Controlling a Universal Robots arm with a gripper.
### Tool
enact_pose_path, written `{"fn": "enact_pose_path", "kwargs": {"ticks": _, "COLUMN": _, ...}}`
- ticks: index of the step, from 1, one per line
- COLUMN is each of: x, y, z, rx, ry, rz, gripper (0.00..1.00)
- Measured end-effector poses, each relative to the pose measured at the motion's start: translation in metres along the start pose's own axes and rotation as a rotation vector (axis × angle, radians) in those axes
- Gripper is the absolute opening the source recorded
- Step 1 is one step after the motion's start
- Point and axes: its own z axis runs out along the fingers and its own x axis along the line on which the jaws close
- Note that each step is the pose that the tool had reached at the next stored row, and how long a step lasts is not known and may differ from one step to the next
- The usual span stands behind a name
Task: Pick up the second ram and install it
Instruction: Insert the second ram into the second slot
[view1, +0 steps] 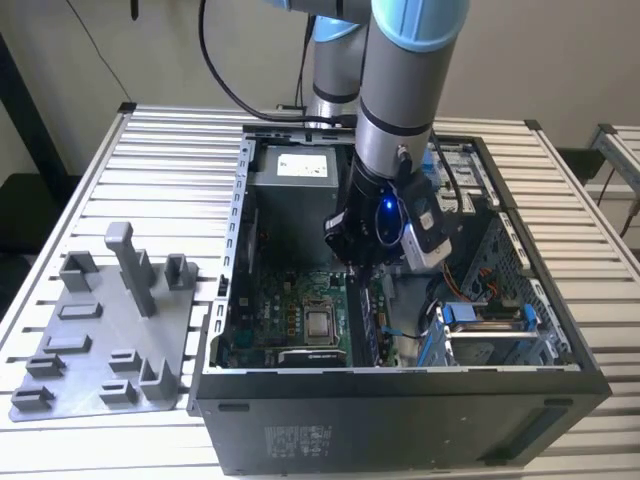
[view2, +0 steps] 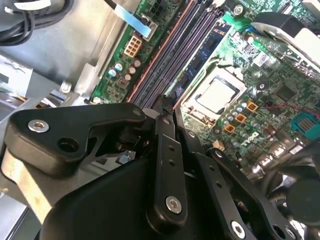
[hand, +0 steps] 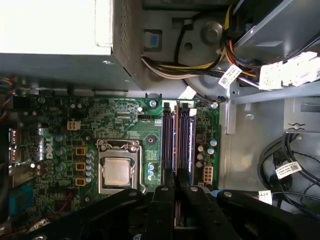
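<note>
My gripper (view1: 365, 272) is deep inside the open computer case (view1: 400, 400), over the memory slots of the green motherboard (hand: 125, 120). In both wrist views the black fingers (hand: 165, 200) stand almost together, a thin gap apart, at the near end of the slots. The second ram (view2: 200, 57) is a thin dark-blue board that runs away from the fingertips along a slot beside the processor socket (view2: 215, 95). In the first wrist view the second ram (hand: 184, 140) lies in line with the gripper (hand: 175, 182). The part of it under the gripper (view2: 166, 107) is hidden.
A grey holder plate (view1: 110, 340) with upright blocks lies on the slatted table at the exterior view's left. Inside the case are the power supply (view1: 300, 165), bundled cables (hand: 200, 65) and a drive cage (view1: 490, 330) at the exterior view's right.
</note>
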Motion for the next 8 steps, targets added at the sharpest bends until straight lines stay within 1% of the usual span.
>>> {"fn": "enact_pose_path", "kwargs": {"ticks": 8, "x": 0.0043, "y": -0.0042, "z": 0.0125, "rx": 0.0001, "ry": -0.0007, "rz": 0.014, "gripper": 0.14}}
